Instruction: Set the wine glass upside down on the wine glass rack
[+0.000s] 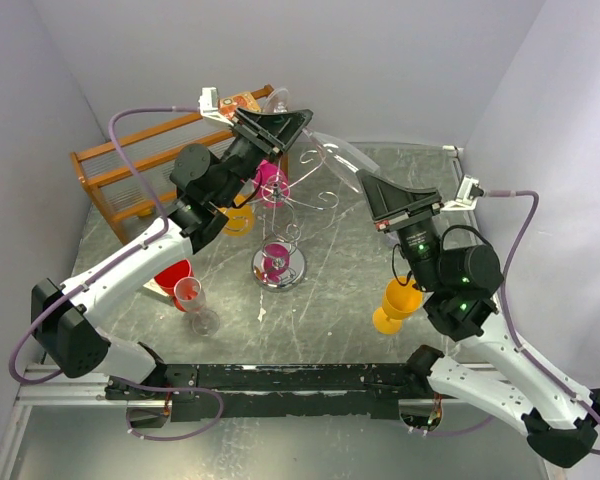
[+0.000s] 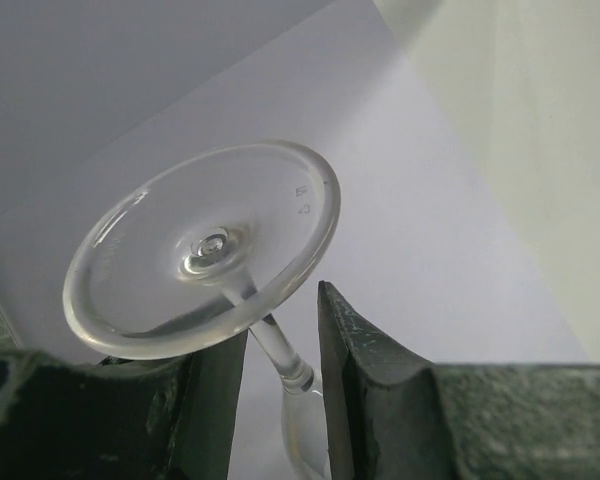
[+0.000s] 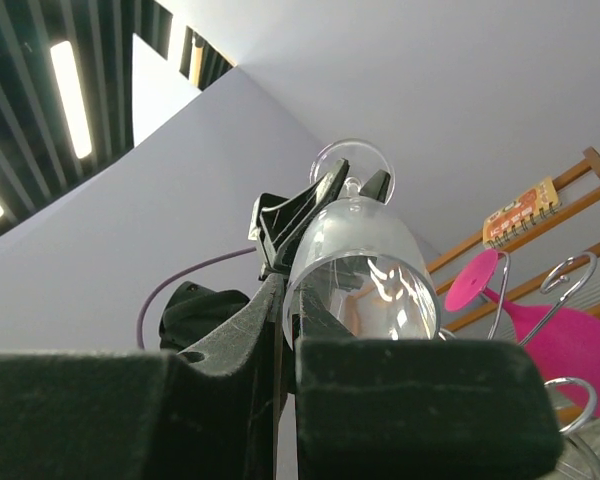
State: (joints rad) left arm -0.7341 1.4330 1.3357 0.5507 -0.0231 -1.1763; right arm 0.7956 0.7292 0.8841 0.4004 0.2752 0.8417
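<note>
Seemingly mid-handover, both arms meet above the far half of the bench (image 1: 330, 320). The left arm (image 1: 130, 262) stretches from the near-left corner toward the far edge. The right arm (image 1: 485, 335) rises from the near-right corner, wrist tipped upward. Mid-bench stands the rack (image 1: 280, 280), with a pink glass (image 1: 272, 182) hung on it. The wine glass (image 3: 360, 265) lies tilted in the air between the arms, off the rack. The left jaws straddle its stem with gaps showing, so I cannot tell whether they pinch it. The right jaws, closed to a slit, appear to nip the rim, likely for turning it over.
</note>
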